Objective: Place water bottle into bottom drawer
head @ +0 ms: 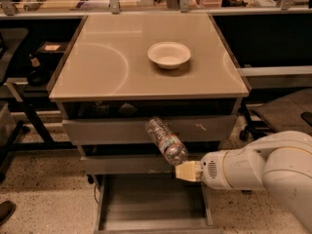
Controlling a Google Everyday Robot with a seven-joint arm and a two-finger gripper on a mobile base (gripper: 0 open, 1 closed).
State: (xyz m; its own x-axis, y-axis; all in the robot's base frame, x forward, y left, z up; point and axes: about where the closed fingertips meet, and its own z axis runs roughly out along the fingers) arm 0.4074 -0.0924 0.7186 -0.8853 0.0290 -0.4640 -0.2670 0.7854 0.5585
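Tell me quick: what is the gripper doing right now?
Gripper: closed on the water bottle, in the air above the open bottom drawer.
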